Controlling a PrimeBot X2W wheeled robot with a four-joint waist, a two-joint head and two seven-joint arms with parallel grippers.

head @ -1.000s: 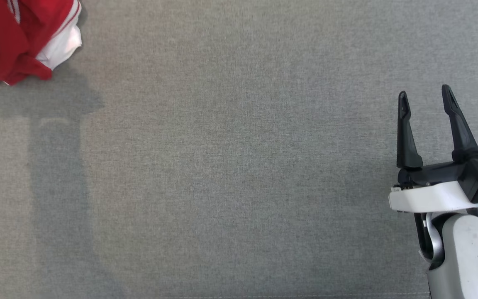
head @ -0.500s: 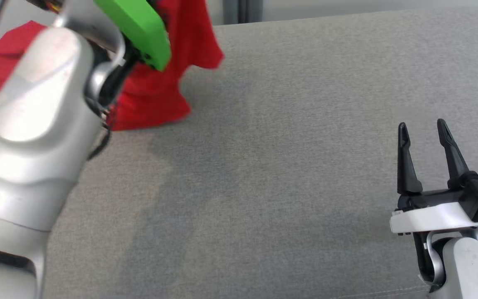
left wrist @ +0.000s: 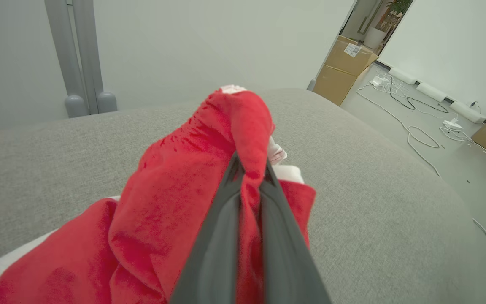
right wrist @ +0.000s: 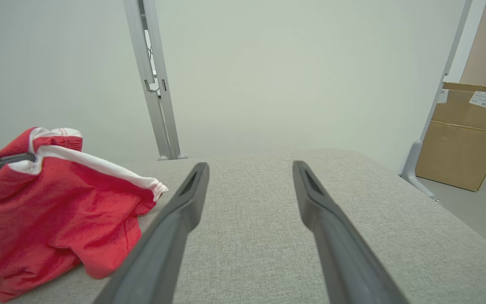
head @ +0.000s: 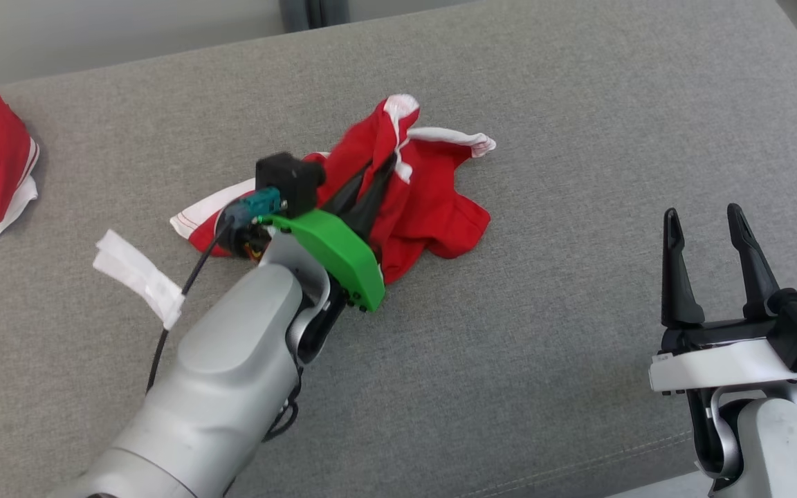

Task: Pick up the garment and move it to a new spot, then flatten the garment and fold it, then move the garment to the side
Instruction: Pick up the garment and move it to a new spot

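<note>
- The step in hand is moving the piece to a new spot. The left gripper [head: 386, 166] is clamped on a fold of the red garment [head: 433, 207].
- The garment's bulk lies heaped mid-cushion [head: 578, 138], with its top pulled up in the grip.
- The right gripper [head: 702, 209] stands wide and empty, well apart at the right.
- Next, I judge, the left gripper lets go. Both grippers then take the white-trimmed edges to spread it flat.
- Half a second ago the garment hung at the upper left by the arm. Now it is central and down, though the camera has shifted too. The right gripper's spread is unchanged.
</note>
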